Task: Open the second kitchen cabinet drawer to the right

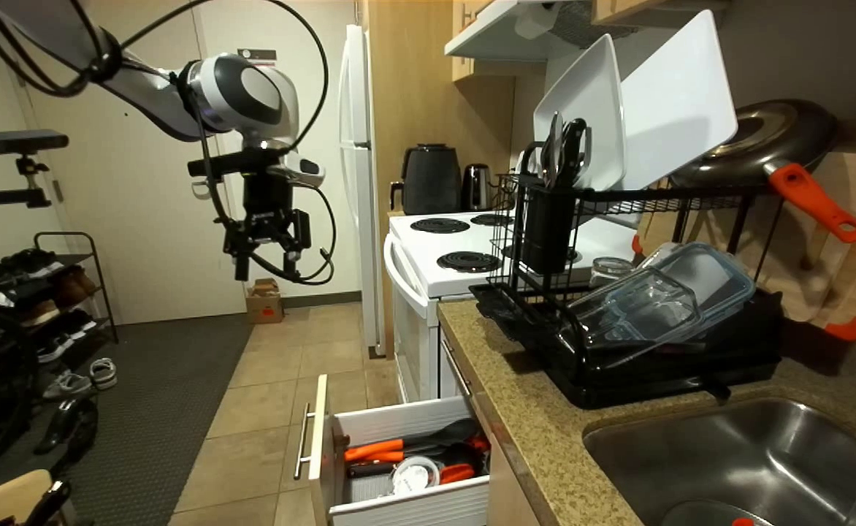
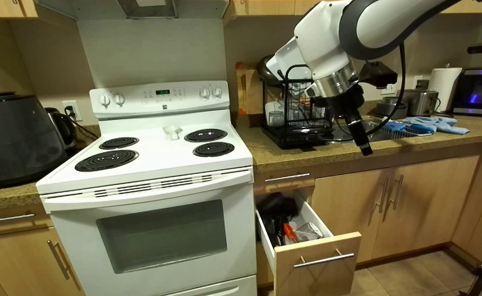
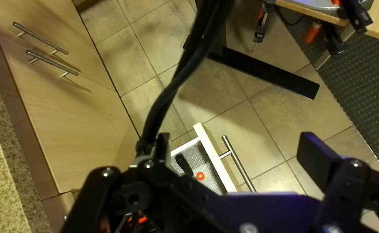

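Drawer (image 2: 313, 279) of the pale kitchen cabinet (image 2: 344, 205) stands pulled out, just right of the white stove (image 2: 163, 156) in an exterior view and below a closed, shallower drawer front (image 2: 284, 185). Its face carries a metal bar handle (image 2: 324, 261). Inside lie orange-handled tools (image 1: 375, 448), dark utensils (image 2: 280, 204) and a small round white container (image 1: 413, 478); the wrist view also shows a small orange ring (image 3: 197, 176) and a black item (image 3: 183, 164) near the drawer's front wall. The gripper (image 1: 267, 263) hangs in the air, higher than the drawer and well apart from its handle, fingers (image 3: 317, 160) spread wide. Farther up, a black dish rack (image 1: 735, 351) with two white plates (image 1: 676, 109) stands beside the steel sink (image 1: 735, 456)
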